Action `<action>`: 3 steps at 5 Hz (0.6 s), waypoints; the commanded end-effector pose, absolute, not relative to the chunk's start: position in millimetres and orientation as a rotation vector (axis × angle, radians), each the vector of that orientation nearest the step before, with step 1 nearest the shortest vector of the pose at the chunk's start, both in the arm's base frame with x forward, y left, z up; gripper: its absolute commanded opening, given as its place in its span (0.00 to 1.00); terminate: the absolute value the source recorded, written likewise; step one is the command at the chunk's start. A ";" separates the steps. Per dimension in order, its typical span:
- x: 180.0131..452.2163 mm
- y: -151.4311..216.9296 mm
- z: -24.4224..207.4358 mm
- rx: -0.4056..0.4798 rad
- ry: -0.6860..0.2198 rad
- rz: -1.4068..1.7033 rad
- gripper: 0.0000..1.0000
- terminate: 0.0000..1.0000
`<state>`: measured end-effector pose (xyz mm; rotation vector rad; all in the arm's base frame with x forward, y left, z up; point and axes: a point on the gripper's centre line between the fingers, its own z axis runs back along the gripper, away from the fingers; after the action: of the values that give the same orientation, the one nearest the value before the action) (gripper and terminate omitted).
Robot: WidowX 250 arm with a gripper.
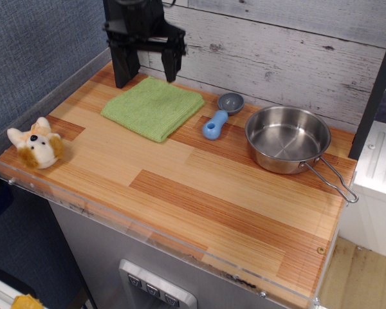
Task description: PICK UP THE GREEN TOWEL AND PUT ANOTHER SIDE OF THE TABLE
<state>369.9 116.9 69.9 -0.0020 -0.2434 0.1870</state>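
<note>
The green towel (154,107) lies flat and folded on the back left part of the wood-plank table (199,193). My black gripper (147,69) hangs just above the towel's far edge with its two fingers spread apart and pointing down. One finger (169,66) stands over the towel's back right part, the other (125,71) near its back left corner. Nothing is between the fingers.
A blue measuring spoon (218,117) lies right of the towel. A steel pan (288,138) with a wire handle sits at the back right. A plush toy dog (35,145) sits at the left edge. A wooden wall (276,51) stands behind, and a clear rim (148,235) runs along the front.
</note>
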 end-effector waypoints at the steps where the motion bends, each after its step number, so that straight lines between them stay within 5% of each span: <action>1: 381.3 134.4 59.9 0.011 -0.263 0.214 1.00 0.00; 3: 379.5 135.9 32.6 0.013 -0.258 0.244 1.00 0.00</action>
<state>378.1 129.1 19.6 0.0027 -0.2231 0.2320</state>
